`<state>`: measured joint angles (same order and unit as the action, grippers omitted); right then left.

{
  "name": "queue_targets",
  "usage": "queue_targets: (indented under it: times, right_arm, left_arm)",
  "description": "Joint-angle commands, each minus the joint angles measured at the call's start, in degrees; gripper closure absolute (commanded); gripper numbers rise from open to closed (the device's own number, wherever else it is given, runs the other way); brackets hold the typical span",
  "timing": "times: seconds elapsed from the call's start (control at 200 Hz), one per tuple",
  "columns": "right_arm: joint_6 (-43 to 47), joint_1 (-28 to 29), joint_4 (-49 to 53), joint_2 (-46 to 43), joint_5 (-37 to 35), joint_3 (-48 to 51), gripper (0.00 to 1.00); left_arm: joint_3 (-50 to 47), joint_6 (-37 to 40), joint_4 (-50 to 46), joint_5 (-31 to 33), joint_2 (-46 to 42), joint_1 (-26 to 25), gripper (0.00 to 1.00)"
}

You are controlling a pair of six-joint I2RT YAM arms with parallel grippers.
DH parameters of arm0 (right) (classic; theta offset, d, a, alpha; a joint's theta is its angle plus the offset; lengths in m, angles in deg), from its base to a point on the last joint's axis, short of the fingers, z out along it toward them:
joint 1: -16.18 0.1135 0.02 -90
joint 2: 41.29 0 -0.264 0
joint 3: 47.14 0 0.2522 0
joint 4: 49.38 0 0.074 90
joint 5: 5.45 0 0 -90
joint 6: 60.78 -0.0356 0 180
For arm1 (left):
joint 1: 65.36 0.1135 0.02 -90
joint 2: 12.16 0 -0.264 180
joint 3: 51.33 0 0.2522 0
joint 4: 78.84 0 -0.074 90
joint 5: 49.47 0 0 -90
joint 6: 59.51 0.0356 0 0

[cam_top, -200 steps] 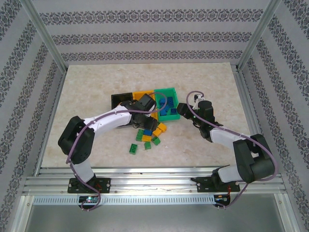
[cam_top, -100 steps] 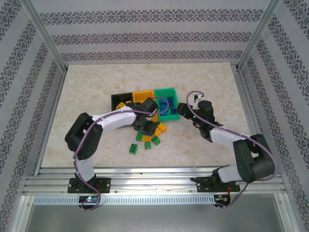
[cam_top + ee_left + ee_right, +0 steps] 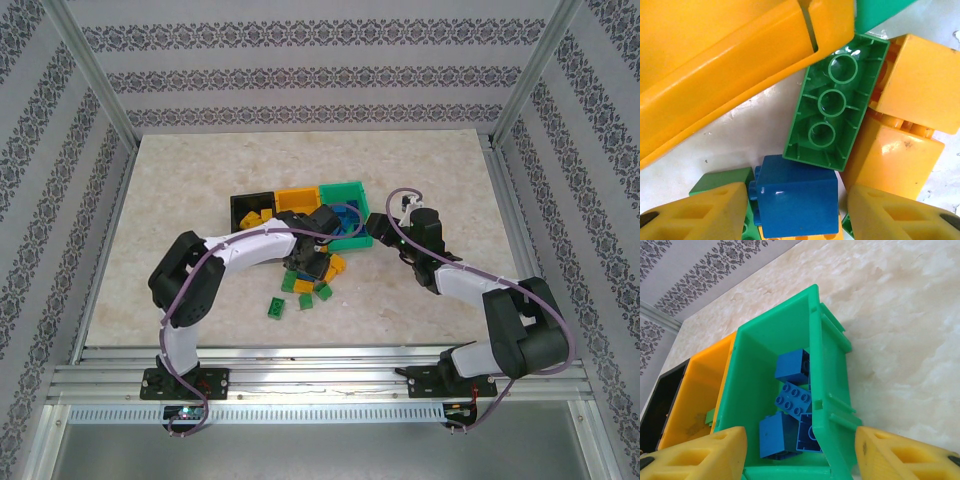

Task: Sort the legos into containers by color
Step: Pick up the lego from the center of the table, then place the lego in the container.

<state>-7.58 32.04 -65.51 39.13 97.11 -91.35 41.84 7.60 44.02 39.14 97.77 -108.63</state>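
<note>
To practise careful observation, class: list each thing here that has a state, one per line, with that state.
green bin, holds blue bricks.
black bin, holds yellow bricks.
orange bin, nearly bare, a green bit inside.
green brick, upside down, hollow side up.
left hand, open, astride a blue brick.
right hand, open, empty, at the green bin.

You've got the green bin [image 3: 830,365] holding blue bricks [image 3: 792,367], and joined beside it come the orange-yellow bin [image 3: 700,385] and then the black bin [image 3: 662,395], all on a cream marbled table [image 3: 900,315]. Just in front of the green bin you're over a green brick [image 3: 837,102], a blue brick [image 3: 795,195] and glossy yellow bricks [image 3: 920,80], with yellow fingers [image 3: 700,215] alongside. Behind the green bin, the walls [image 3: 300,75] run white with grey floral bands.
</note>
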Motion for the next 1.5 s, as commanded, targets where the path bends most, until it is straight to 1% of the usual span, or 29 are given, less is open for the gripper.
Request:
queue_targets:
  times: [0.0,0.21,0.385,0.455,0.545,0.635,1.004,1.224,1.394,1.494]
  right_arm:
    - [-0.3,-0.09,-1.64,-0.09,0.33,0.49,0.41]
    - [-0.38,-0.09,-1.67,-0.15,0.45,0.49,0.41]
    - [-0.47,0.03,-1.84,0.0,0.6,0.49,0.41]
    - [-0.47,0.02,-1.79,-0.02,0.5,0.49,0.41]
    - [-0.55,-0.02,-1.75,-0.01,0.61,0.51,0.41]
    - [-0.56,-0.02,-1.82,-0.05,0.69,0.49,0.41]
    - [-0.64,-0.02,-1.91,0.43,0.65,0.4,0.41]
    - [-0.65,-0.03,-1.97,0.43,0.7,0.4,0.41]
    - [-0.48,-0.04,-1.8,-0.09,0.41,0.57,0.41]
    - [-0.44,-0.04,-1.73,-0.11,0.36,0.57,0.4]
  left_arm:
    - [0.15,0.07,-4.34,3.77,1.93,-0.94,0.45]
    - [-0.45,-1.19,-5.4,4.99,2.73,-0.94,0.45]
    - [0.03,-1.66,-4.46,3.08,3.29,-0.93,0.46]
    - [-0.01,-1.64,-3.98,3.04,2.85,-0.94,0.49]
    - [0.11,-1.54,-3.52,3.23,2.16,-0.94,0.59]
    - [0.45,-1.67,-3.34,2.72,1.68,-0.94,0.63]
    - [2.63,-1.75,-0.87,2.0,-3.25,-0.9,0.64]
    - [7.56,-0.32,-0.35,2.42,-2.81,-0.68,0.64]
    - [16.26,1.98,-3.71,4.98,1.02,-0.28,0.64]
    - [20.82,2.5,-3.56,5.27,2.7,0.15,0.64]
